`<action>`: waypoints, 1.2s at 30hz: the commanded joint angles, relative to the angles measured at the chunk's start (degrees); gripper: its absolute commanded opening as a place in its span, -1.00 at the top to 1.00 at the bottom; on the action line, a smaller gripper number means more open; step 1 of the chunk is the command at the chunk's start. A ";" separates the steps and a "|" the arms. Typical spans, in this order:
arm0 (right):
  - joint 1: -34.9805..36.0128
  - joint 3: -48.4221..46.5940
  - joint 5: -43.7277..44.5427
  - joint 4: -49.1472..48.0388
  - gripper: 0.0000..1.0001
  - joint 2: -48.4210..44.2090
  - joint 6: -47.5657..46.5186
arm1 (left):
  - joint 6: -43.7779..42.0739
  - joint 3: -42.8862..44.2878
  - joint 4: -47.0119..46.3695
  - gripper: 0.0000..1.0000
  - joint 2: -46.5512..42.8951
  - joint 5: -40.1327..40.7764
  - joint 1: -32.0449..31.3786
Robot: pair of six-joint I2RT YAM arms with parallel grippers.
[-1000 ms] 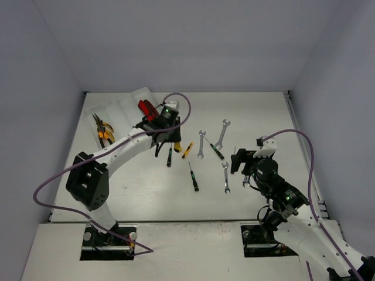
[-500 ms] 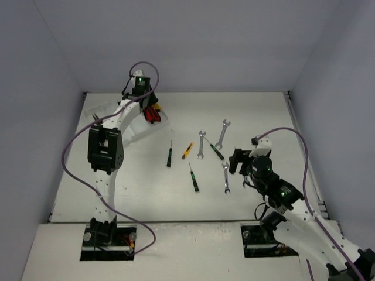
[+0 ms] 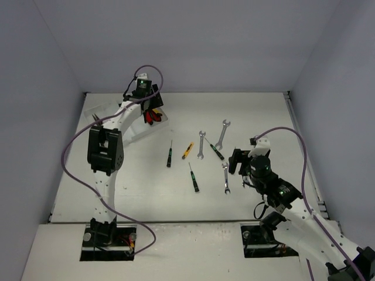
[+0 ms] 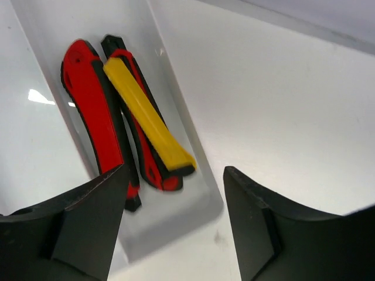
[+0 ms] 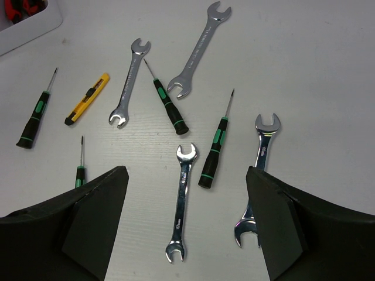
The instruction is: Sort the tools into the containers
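Observation:
The translucent white tray (image 3: 132, 133) lies at the far left. In the left wrist view a yellow utility knife (image 4: 149, 120) lies on top of two red utility knives (image 4: 94, 117) in the tray's (image 4: 41, 140) right-hand compartment. My left gripper (image 4: 176, 216) hangs open and empty just above that compartment's end; it also shows in the top view (image 3: 152, 107). My right gripper (image 5: 184, 222) is open and empty above a small silver wrench (image 5: 183, 208). Other wrenches (image 5: 132, 82), thin green-black screwdrivers (image 5: 167, 99) and a second yellow knife (image 5: 87, 96) lie loose on the table.
In the top view the loose tools spread over the table's middle: screwdrivers (image 3: 169, 155), the yellow knife (image 3: 187, 150), wrenches (image 3: 221, 133). The left arm stretches over the tray and hides much of it. Grey walls stand close on three sides.

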State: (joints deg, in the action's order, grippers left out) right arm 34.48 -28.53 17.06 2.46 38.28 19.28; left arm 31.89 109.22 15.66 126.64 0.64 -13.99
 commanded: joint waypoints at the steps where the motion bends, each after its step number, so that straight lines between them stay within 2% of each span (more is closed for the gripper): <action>1: -0.38 -1.27 0.37 -2.81 -0.58 -0.69 -0.41 | -10.65 -3.55 1.19 -0.27 -11.97 0.03 -4.82; 8: -0.38 -0.72 -0.11 -2.81 -0.58 -2.96 -0.12 | -19.02 -14.34 6.34 -0.26 -18.99 -5.89 -12.77; 16: -0.23 -0.05 -1.90 -2.81 -0.58 -3.47 0.49 | -21.69 -19.95 10.13 -0.25 -18.57 -7.28 -18.87; 28: -0.20 0.15 -2.25 -2.81 -0.58 -3.82 0.84 | -20.33 -17.71 11.67 -0.05 -8.35 -5.13 -24.10; 36: -0.20 0.41 -2.29 -2.81 -0.58 -3.74 1.11 | -19.24 -15.96 11.67 0.11 -4.46 -4.51 -25.21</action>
State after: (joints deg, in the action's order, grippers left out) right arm 34.48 -27.98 14.61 2.46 34.59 19.55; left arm 11.58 91.37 26.74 121.24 -4.36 -39.29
